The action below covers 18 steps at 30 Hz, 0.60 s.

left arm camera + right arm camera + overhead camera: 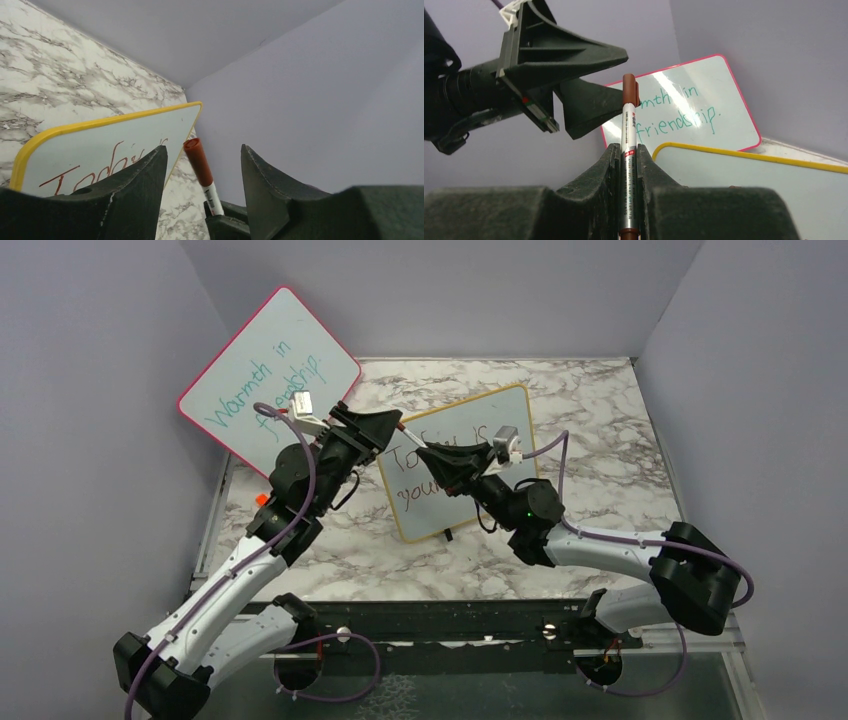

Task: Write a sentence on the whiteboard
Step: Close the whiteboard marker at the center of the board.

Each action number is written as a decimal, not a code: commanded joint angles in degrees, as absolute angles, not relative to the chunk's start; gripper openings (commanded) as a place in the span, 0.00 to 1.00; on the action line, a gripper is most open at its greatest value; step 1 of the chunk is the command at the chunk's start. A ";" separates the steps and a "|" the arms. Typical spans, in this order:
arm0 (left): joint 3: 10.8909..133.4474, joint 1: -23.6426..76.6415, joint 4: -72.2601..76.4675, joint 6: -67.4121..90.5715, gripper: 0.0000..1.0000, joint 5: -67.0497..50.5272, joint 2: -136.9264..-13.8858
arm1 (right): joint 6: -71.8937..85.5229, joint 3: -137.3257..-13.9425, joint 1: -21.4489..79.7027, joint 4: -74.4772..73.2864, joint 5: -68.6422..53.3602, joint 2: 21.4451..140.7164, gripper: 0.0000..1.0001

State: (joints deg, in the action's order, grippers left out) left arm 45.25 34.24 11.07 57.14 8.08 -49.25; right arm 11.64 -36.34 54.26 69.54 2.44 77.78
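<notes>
Right hand (432, 454) closed tight on a marker (628, 115), barrel pinched between both fingers, brown cap on and pointing out past the fingertips. Left hand (388, 427) open, jaws spread to either side of the capped end; the left wrist view shows a gap on both sides, no contact. The two hands meet tip to tip above the far left corner of the whiteboard (505, 410). That board, yellow-framed, stands propped at a tilt mid-counter, one small black foot showing at its near edge. The sentence (413, 494) in red-brown reads "Today is" over "your"; anything further lies behind the right arm. A pink-framed board (270, 370) leans against the left wall, corner-up, with teal writing "Warmth in friendship". The counter (600, 440) is white marble-patterned with grey veining. Plain pale lavender-grey walls close the space on the left, back and right.
</notes>
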 commanded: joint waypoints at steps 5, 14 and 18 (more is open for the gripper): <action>52.05 34.28 -1.00 59.37 0.50 8.26 -52.04 | 6.14 -35.22 54.23 68.99 -2.07 77.26 0.01; 49.90 34.28 1.84 63.52 0.22 7.30 -52.29 | 5.96 -35.12 54.23 69.56 -2.33 77.08 0.01; 48.25 34.28 4.16 66.15 0.00 4.31 -52.86 | 7.43 -35.01 54.23 71.31 -1.60 77.39 0.01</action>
